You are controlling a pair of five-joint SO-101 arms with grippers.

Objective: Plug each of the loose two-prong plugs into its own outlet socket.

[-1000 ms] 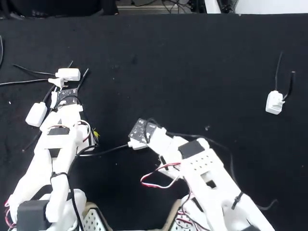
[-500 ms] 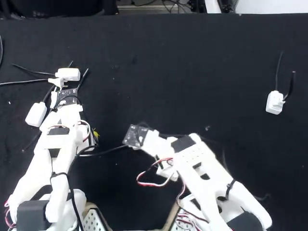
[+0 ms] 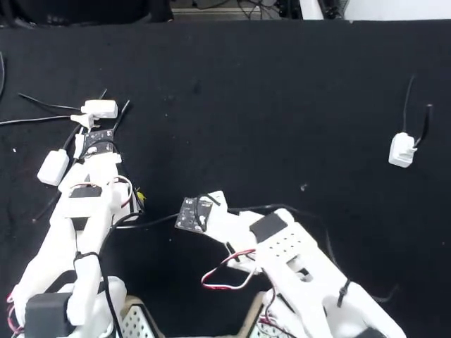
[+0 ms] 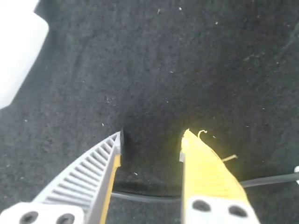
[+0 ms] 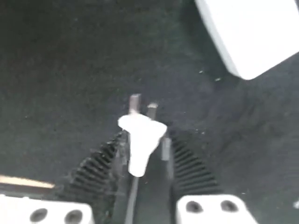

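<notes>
So the right tool [image 5: 145,140] is pinching the white plug [image 5: 139,128], prongs [image 5: 134,100] poking out ahead, low over the black surface [image 3: 282,91] in the high view's lower middle. It's probably best to square those prongs to a socket's slots before pushing, with the cord [image 5: 133,196] kept slack. The left tool [image 4: 152,137] sits spread and empty beside a white socket block [image 3: 53,167]. Since a second ago the right tool has slid toward the lower left; the left arm [image 3: 77,211] hasn't budged.

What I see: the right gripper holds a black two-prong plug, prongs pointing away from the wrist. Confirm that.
Wrong colour: the two-prong plug in the right gripper is white, not black, as the right wrist view shows. Its prongs do point away from the wrist.
</notes>
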